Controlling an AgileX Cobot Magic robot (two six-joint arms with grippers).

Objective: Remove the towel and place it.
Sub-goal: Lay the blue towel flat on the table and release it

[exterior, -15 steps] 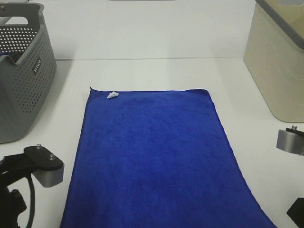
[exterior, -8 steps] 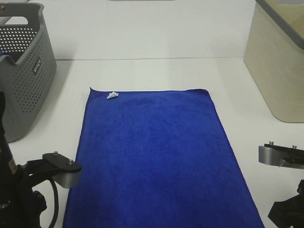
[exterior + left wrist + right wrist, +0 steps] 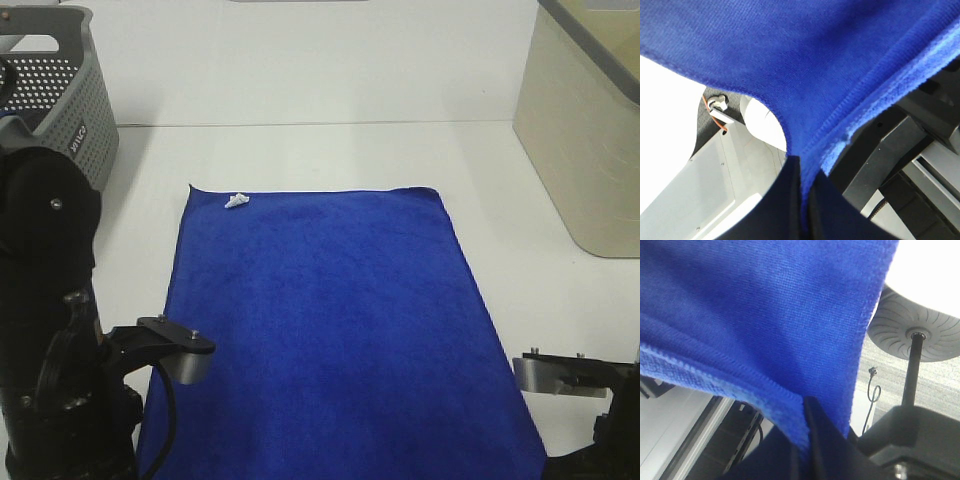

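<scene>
The white counter (image 3: 320, 150) is viewed from high above six o'clock, facing twelve. The large rectangular royal-blue plush towel (image 3: 320, 320) is seen very close by both wrist cameras, at seven and five o'clock; it alone is shared by all views.

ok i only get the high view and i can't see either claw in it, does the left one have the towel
Observer: yes. In the left wrist view the left claw is shut on the towel, pinching it right at the stitched hem.
Operator: and the right one
Observer: same there. The right wrist view shows the right claw shut on the hem, with the cloth rising away from it.
</scene>
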